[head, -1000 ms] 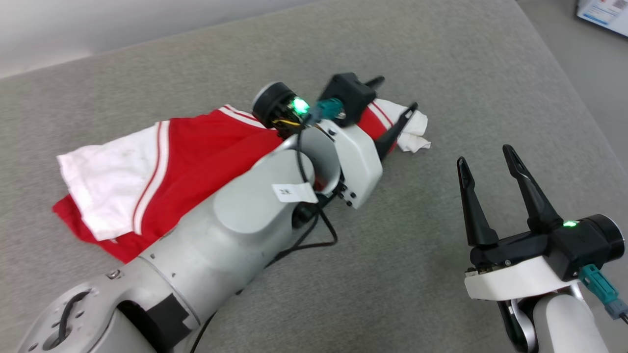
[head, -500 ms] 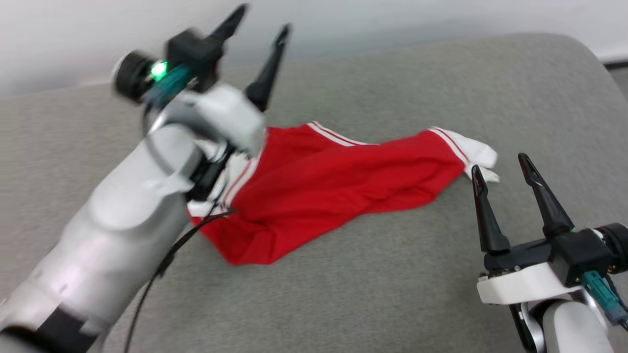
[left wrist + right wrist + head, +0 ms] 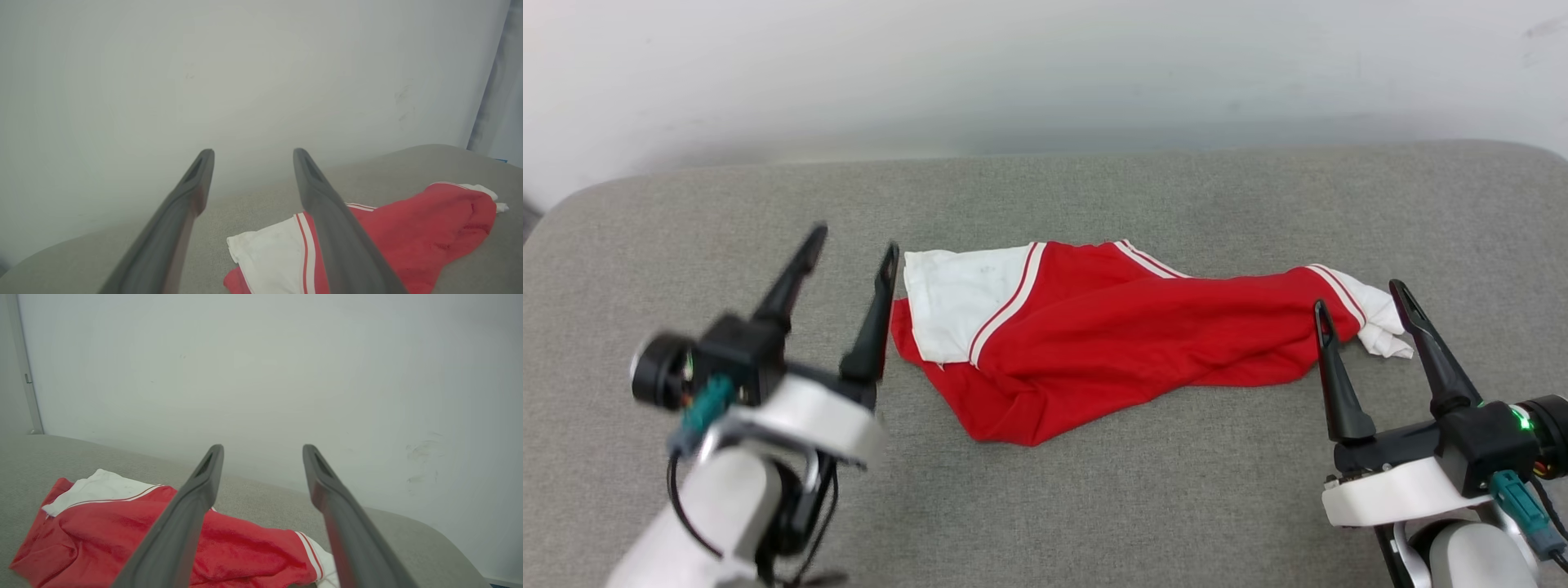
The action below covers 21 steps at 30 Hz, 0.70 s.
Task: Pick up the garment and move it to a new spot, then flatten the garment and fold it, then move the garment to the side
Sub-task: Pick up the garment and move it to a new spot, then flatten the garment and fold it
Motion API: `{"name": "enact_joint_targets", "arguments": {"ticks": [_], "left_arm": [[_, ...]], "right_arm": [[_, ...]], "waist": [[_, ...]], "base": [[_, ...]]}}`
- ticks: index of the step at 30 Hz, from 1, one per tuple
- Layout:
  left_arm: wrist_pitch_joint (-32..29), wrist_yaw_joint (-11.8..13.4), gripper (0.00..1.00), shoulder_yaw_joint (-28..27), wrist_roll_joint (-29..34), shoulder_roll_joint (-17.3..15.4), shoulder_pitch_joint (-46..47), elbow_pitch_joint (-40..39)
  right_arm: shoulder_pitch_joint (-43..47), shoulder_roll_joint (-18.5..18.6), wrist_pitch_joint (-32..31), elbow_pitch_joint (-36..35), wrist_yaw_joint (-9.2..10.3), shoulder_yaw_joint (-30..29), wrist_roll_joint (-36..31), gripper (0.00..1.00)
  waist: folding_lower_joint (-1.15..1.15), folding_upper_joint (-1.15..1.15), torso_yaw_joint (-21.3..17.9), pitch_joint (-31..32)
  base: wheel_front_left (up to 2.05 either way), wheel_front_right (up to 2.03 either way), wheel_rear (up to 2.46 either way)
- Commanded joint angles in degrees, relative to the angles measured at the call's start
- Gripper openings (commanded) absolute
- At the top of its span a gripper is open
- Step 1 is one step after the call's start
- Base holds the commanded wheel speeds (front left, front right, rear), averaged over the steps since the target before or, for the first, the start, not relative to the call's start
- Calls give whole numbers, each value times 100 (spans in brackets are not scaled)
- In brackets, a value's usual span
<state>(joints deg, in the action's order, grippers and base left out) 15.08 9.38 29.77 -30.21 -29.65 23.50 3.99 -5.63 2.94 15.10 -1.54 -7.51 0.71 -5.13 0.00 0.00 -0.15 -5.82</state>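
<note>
One cushion (image 3: pixel 1094 506): grey, bears everything.
One garment (image 3: pixel 1111 327): red, rumpled lengthwise mid-cushion, nearer back edge; seemingly awaiting flattening.
Left gripper (image 3: pixel 858 238): splayed, empty, beside its white sleeve (image 3: pixel 956 302).
Right gripper (image 3: pixel 1357 294): splayed, empty, held well above the cushion.

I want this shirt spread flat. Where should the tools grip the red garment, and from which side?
Grip the garment at its ends: the left tool on the flat white sleeve from the left, the right tool on the crumpled white sleeve from the right. It lies bunched lengthwise, so pulling outward should spread it.
</note>
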Motion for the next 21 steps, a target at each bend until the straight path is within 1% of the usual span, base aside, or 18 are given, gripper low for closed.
{"name": "enact_joint_targets", "arguments": {"ticks": [1, 3, 6, 10, 16, 19, 21], "left_arm": [[12, 47, 100, -106, 68, 74, -297, -176], [12, 74, 100, -238, 143, 166, -677, -381], [13, 91, 100, -458, 243, 411, -1152, -645], [13, 23, 100, -710, 451, 747, -1637, -926], [13, -199, 100, -1028, 727, 1098, -1967, -1071], [13, -338, 100, -1096, 832, 1176, -1995, -1027], [-6, -431, 100, -1023, 831, 1176, -2040, -895]], "right_arm": [[62, -12, 9, -25, 4, 4, 2, 100], [104, -11, 9, -27, 4, 10, 4, 100], [121, -11, 9, -25, 4, 8, 25, 100], [165, -12, 9, -26, 4, 7, 69, 100], [181, -12, 9, -22, 4, 45, 56, 100], [162, -12, 9, -25, 4, 62, 38, 100], [147, -12, 9, -41, 4, 71, 34, 100]], "waist": [[0, 0, 16, 29], [0, 0, 17, 54], [0, 0, 4, 90], [0, 0, -25, 107], [0, 0, -49, 111], [0, 0, -73, 95], [0, 0, -96, 65]], "base": [[0, 0, 0], [0, 0, 0], [0, 0, 0], [0, 0, 0], [0, 0, 0], [0, 0, 0], [0, 0, 0]]}}
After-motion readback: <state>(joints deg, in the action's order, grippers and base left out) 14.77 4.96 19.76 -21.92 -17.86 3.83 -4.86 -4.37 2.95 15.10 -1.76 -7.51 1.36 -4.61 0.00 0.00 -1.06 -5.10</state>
